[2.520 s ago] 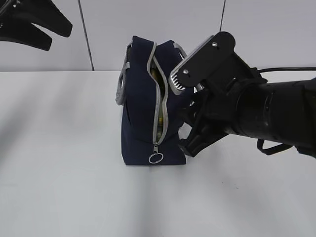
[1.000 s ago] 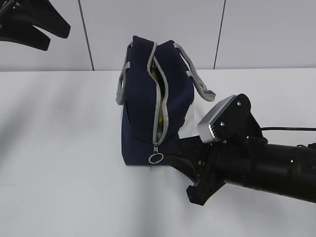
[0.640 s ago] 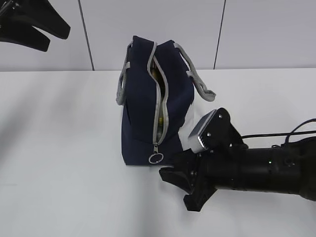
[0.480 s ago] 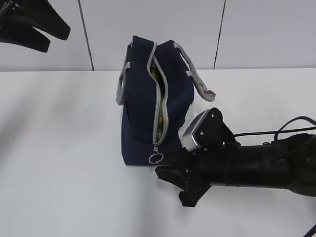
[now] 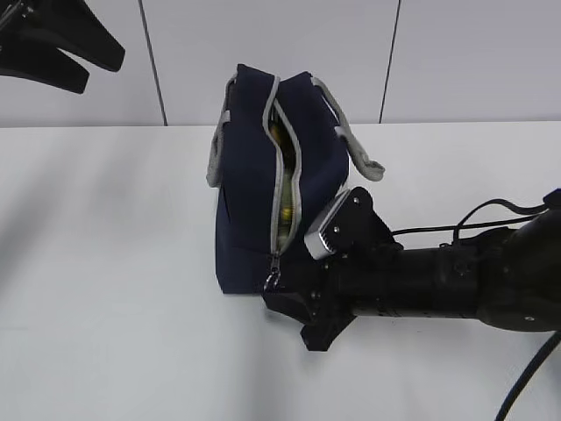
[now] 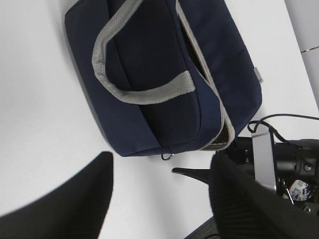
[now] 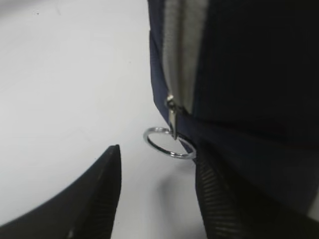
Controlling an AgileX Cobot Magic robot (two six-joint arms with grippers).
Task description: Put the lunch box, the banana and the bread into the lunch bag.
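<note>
The navy lunch bag [image 5: 263, 189] stands upright at centre frame, its grey zipper gaping, something yellow inside. It looks soft and floppy, likely to shift if tugged. The right gripper [image 7: 157, 191], jaws parted and empty, straddles the ring pull [image 7: 168, 142], the sensible hold. The left gripper [image 6: 159, 199] hangs open, holding nothing.

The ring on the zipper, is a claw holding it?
Not yet. The right gripper is open, with the ring between its fingers, but not pinched. The left gripper is open too, up to the left of the bag, holding nothing.
</note>
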